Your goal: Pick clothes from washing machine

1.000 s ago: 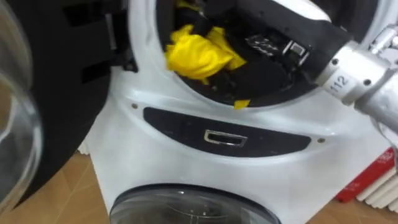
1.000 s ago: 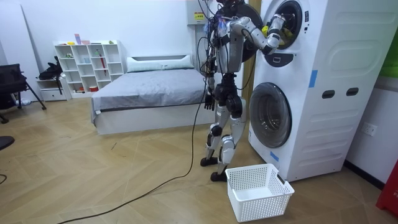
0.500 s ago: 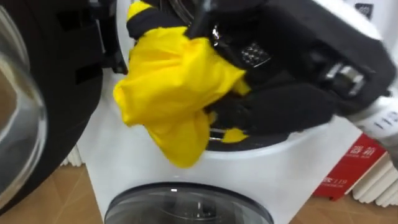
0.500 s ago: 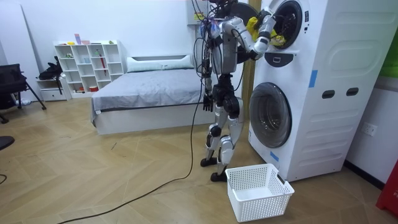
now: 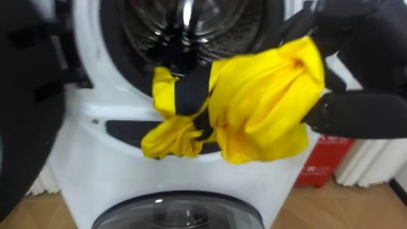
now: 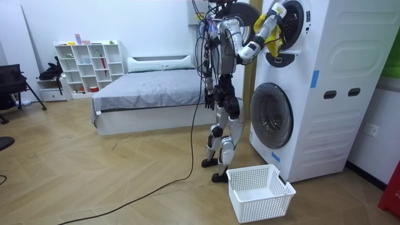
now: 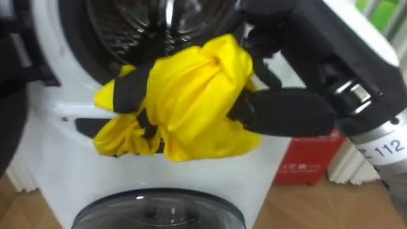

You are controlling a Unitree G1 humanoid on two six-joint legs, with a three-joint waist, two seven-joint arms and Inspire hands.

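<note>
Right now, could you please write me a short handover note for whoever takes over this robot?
The right hand is shut on the yellow garment, held in front of the upper drum.
The left hand hangs by the robot's hip, idle.
Done: the garment is out of the drum.
Left: lower it into the white basket on the floor by the robot's feet, then check the drum; I cannot tell if more clothes are inside.

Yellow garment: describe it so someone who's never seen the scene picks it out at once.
Find the tall white washing machine with two stacked round doors. Just outside its open upper drum, the robot's right hand clutches the yellow garment, bunched up. It is the one bright yellow thing there, crossed by black bands.
</note>
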